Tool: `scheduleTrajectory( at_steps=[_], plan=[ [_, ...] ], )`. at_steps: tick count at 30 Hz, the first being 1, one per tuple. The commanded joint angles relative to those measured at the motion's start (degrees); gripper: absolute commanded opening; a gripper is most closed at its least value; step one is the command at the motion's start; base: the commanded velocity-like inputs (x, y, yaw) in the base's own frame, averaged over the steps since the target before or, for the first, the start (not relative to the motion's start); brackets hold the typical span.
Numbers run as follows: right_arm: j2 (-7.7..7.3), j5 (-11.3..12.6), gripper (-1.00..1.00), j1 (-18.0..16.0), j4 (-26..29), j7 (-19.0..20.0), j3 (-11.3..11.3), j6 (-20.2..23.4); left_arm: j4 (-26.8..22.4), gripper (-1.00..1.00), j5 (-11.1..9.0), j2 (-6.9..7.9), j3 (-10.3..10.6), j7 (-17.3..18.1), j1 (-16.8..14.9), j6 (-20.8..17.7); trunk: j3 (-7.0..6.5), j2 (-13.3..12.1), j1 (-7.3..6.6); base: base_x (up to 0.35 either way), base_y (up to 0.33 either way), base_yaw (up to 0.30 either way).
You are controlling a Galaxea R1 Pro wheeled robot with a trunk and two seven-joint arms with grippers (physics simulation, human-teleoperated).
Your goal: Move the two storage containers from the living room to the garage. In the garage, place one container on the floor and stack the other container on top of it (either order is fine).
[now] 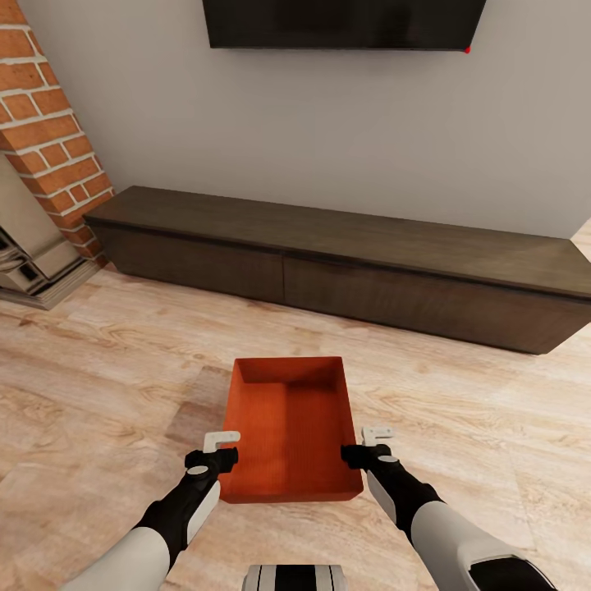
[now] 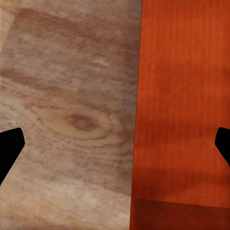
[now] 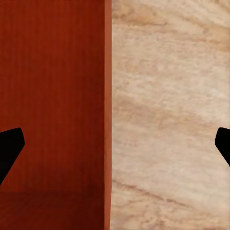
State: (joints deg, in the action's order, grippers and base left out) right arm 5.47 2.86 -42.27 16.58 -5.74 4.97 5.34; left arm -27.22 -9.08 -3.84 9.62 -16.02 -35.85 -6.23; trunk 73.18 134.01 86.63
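One orange-red open-top storage container point(image 1: 291, 427) sits on the light wood-plank floor point(image 1: 98, 369) of the living room, just ahead of me. My left gripper point(image 1: 222, 447) is over its left wall and my right gripper point(image 1: 369, 443) is over its right wall, both near the front end. In the left wrist view the gripper point(image 2: 120, 143) is open, its fingers wide apart on either side of the container's wall point(image 2: 139, 96). The right gripper point(image 3: 120, 143) is open in the same way across the container's other wall point(image 3: 108, 96). Neither touches the container.
A long dark low bench point(image 1: 345, 263) runs along the grey wall beyond the container, under a wall TV point(image 1: 345, 23). A red brick fireplace point(image 1: 49, 123) stands at the far left. Wood floor lies open on both sides of the container.
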Motion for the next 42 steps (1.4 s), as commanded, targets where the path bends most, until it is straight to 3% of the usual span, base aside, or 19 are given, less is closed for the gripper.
scheduleTrajectory(
  at_steps=[1,5,31,39,42],
  plan=[
    [-0.02,0.3,1.0,0.0,0.1,-0.4,0.5,0.4,-0.1,1.0,-0.6,0.06,0.5,-0.5,0.0,-0.3,0.22,0.4,0.21,0.0,0.0,0.0],
    [-0.06,0.2,1.0,0.0,0.1,-0.4,0.5,0.4,-0.1,1.0,-0.6,0.06,0.5,-0.5,0.0,-0.3,0.94,2.0,1.09,0.0,0.0,0.0],
    [-0.02,0.2,1.0,0.0,1.1,-0.5,0.4,-0.6,-0.2,1.0,-0.7,-0.03,0.5,-0.4,0.0,-0.3,0.94,2.0,1.09,0.0,0.0,0.0],
    [0.85,0.2,1.0,0.0,1.2,-0.5,0.4,-0.6,-0.2,1.0,-0.6,-0.01,0.5,-0.4,0.0,-0.3,2.37,5.2,2.85,0.0,0.0,0.0],
    [0.96,0.2,1.0,0.0,1.2,-0.5,0.4,-0.6,-0.3,1.0,-0.6,0.04,0.5,-0.4,0.0,-0.3,2.37,5.2,2.85,0.0,0.0,0.0]
  ],
)
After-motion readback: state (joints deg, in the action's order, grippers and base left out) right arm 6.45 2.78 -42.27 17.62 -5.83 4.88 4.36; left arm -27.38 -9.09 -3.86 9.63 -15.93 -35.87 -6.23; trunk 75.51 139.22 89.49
